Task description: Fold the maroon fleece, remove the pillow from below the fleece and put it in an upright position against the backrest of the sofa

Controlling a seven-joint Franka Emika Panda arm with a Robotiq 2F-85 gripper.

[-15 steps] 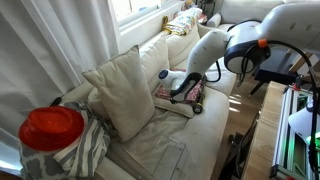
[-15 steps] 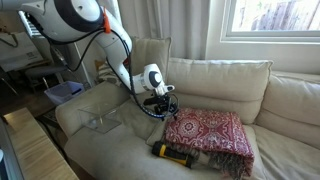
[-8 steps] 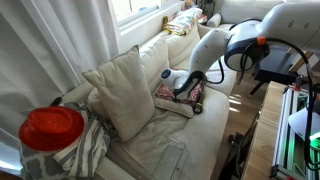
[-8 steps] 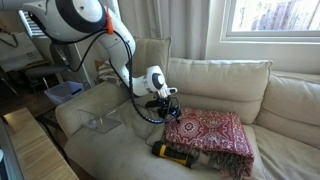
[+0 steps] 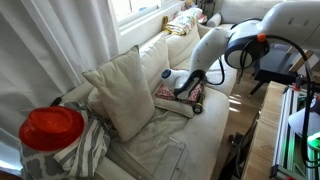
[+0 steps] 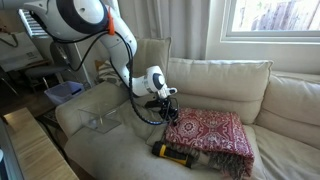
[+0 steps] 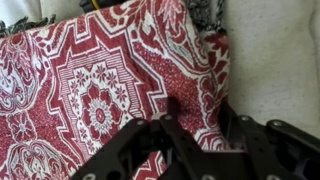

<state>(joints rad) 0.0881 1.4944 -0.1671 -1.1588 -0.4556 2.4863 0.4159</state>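
Observation:
The maroon fleece (image 6: 208,133) lies folded on the sofa seat, patterned in lighter lines; it fills most of the wrist view (image 7: 90,90). My gripper (image 6: 165,108) is down at the fleece's edge nearest the arm, also seen in an exterior view (image 5: 183,94). In the wrist view the gripper (image 7: 200,110) has its two black fingers partway together, still apart, with the fleece's border between them. The pillow is partly hidden under the fleece. The backrest of the sofa (image 6: 225,78) rises cream-white behind it.
A large plump off-white pillow (image 5: 122,92) leans at the sofa's end. A yellow-black object (image 6: 172,152) lies on the seat in front of the fleece. A clear plastic box (image 6: 100,122) sits beside the arm. A red object (image 5: 50,127) rests on striped fabric (image 5: 88,150).
The fingers have drawn closer together around the fleece's edge. The arm and the fleece have hardly moved.

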